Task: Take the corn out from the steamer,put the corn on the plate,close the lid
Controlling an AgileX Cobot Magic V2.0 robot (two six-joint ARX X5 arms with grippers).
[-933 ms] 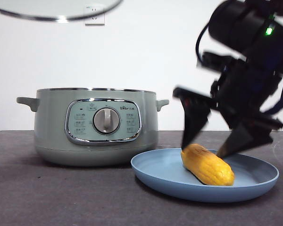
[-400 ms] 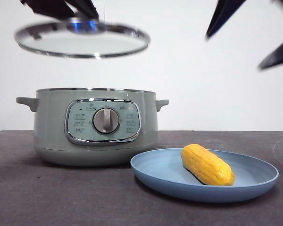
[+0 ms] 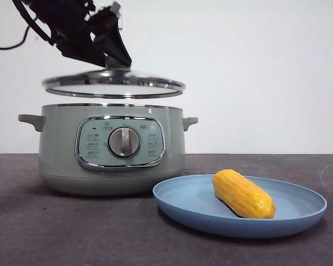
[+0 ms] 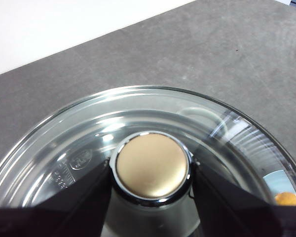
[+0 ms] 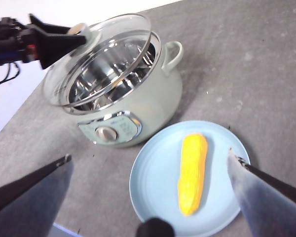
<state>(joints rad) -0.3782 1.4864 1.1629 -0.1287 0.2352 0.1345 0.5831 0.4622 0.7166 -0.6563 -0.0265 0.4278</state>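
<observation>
**Lid held over the pot, corn sitting on the plate**

Left gripper [image 4: 152, 170] has its two black jaws clamped on either side of the round knob [image 4: 152, 166] on top of the lid [image 4: 89, 148], so it's gripping the lid by the knob. In the front view that same gripper [image 3: 115, 62] comes in dark from the upper left, and the glass lid [image 3: 114, 84] hangs just above the pot [image 3: 112, 148], roughly level, chrome rim not touching the pot's rim, a clear gap between them. From the right wrist camera you can see the lid [image 5: 96, 59] sits a bit off to one side of the opening, with the shiny metal inside of the pot [image 5: 123, 94] showing through and past the glass.

Right gripper [image 5: 150, 165] is up high and away from everything, jaws spread wide apart with nothing between them, looking down on the table [image 5: 246, 64].

The corn [image 3: 243, 193] lies on its side in the light-blue plate [image 3: 194, 208], to the right of the pot and a little nearer to the front camera. It rests toward the middle of the plate, angled, and no gripper is touching it. The plate's left edge is just beside the pot's base. Everything sits on the dark grey table, white wall [image 3: 255, 66] behind
</observation>
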